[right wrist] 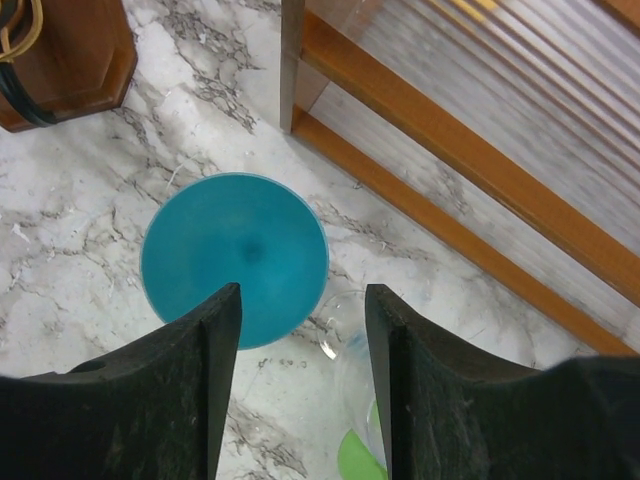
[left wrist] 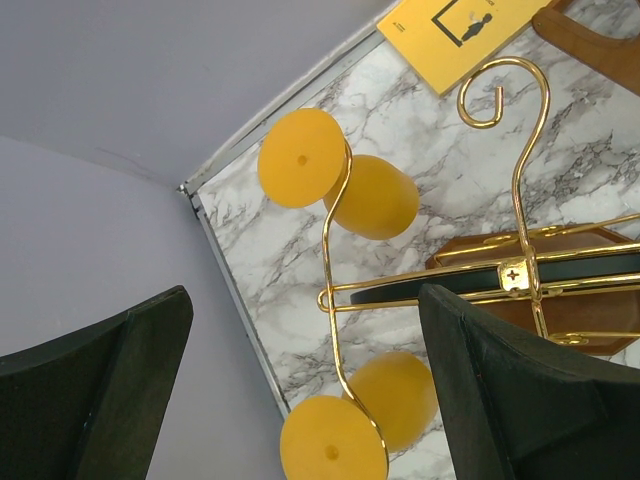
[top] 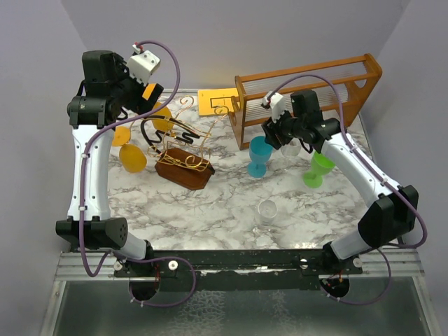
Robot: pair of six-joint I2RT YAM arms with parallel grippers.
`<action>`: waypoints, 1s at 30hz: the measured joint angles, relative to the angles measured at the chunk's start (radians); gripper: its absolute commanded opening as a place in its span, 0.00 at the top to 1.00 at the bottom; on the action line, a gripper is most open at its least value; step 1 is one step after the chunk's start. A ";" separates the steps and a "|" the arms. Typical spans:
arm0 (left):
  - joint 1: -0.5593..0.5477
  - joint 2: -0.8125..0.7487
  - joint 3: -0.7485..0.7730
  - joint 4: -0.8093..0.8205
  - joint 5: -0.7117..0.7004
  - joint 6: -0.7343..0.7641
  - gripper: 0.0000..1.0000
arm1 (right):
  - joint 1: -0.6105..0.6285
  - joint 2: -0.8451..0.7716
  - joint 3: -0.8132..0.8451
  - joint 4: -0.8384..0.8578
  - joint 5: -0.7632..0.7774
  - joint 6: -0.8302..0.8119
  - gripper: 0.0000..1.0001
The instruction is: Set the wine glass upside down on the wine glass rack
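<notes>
Right tool (right wrist: 302, 300) half open and closing, hovering above the blue wine glass (right wrist: 235, 258) with nothing held. This blue wine glass stands on its foot on the marble surface (top: 224, 203), to the right of the wine glass rack (top: 183, 159) and apart from it. Left tool (left wrist: 305, 300) released, jaws wide and empty, poised over the rack's far-left side. Two yellow glasses (left wrist: 372, 196) hang inverted from the rack's gold wire arms. Also noted: a green glass (top: 318, 168) and a clear glass (top: 267, 213), both standing right of the rack, well apart from it
</notes>
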 measured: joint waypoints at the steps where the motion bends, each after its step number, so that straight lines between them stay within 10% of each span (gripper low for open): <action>1: 0.000 0.000 0.000 0.000 0.000 0.001 0.01 | 0.004 0.010 -0.002 0.002 0.000 -0.002 0.52; 30: 0.000 -0.001 -0.011 0.001 0.008 0.016 0.01 | 0.058 0.075 -0.047 0.079 0.075 -0.037 0.65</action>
